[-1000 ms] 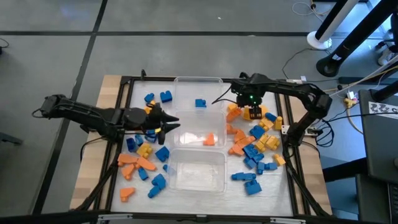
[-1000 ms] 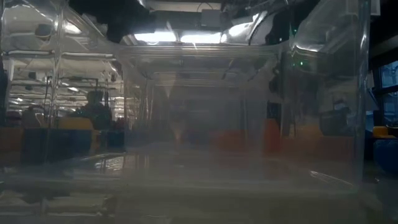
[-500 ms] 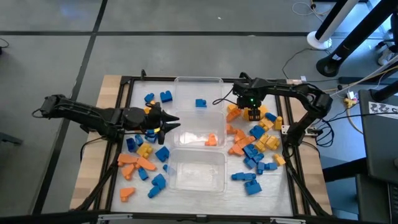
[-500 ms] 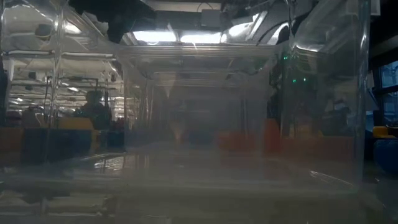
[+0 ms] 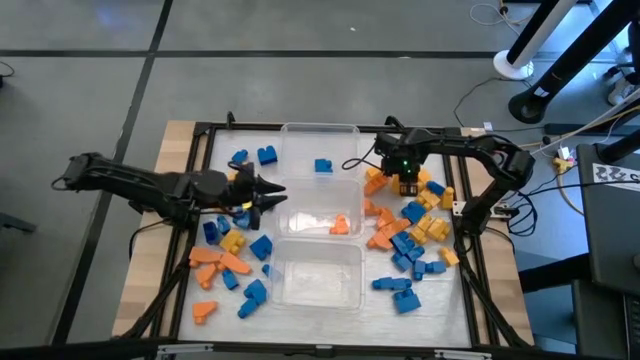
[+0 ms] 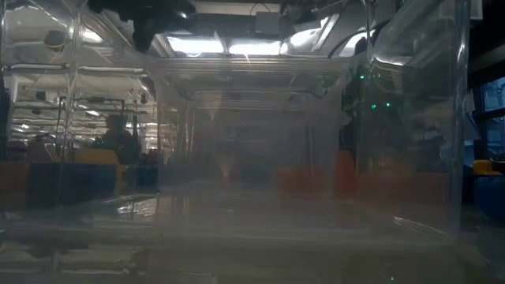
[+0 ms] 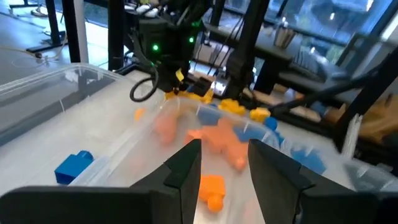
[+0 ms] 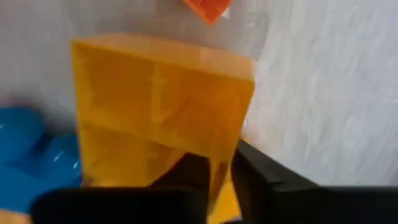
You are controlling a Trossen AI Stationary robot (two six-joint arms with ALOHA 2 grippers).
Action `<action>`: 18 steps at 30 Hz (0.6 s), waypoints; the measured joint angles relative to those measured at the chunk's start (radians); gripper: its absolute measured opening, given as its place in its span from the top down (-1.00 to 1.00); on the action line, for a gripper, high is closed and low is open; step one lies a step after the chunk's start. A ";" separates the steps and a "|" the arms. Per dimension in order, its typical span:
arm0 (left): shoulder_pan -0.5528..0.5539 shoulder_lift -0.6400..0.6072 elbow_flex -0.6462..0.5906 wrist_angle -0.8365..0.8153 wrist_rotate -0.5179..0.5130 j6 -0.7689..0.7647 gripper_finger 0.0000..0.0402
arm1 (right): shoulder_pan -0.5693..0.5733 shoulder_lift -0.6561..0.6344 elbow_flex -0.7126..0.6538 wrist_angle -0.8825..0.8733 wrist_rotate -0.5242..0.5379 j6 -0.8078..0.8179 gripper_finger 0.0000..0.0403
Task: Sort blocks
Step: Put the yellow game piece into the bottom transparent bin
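Observation:
Blue, orange and yellow blocks lie in two heaps, left (image 5: 230,258) and right (image 5: 410,232) of three clear tubs. The far tub (image 5: 320,140) holds one blue block (image 5: 322,166), and the middle tub (image 5: 300,205) holds one orange block (image 5: 340,225). My right gripper (image 5: 406,184) stands at the far end of the right heap, pointing down, shut on a yellow block (image 8: 155,112). My left gripper (image 5: 278,193) hangs open and empty over the middle tub's left edge; the orange block (image 7: 211,190) shows beyond its fingers (image 7: 186,165). My right gripper pinches one side wall (image 8: 227,146) of the yellow block between its two fingers, coming from above and pointing down. The block's hollow, ribbed face is turned toward the wrist camera. Whether the block is clear of the table, I cannot tell.
The near tub (image 5: 318,275) fills the low view, its clear wall (image 6: 252,158) hiding most of the table. A black frame (image 5: 200,135) edges the white work mat. Blue blocks (image 8: 31,149) lie right beside the yellow one.
My left gripper has barely moved, still open. My right gripper has stayed over the far end of the right heap.

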 joint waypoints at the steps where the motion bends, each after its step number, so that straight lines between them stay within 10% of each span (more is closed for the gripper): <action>1: 0.001 -0.016 0.000 -0.001 -0.001 -0.008 0.39 | 0.001 0.000 0.011 -0.019 0.000 0.000 0.86; 18: 0.069 -0.243 0.000 -0.346 -0.023 -0.161 0.39 | 0.010 0.001 0.483 -0.395 -0.079 -0.031 0.93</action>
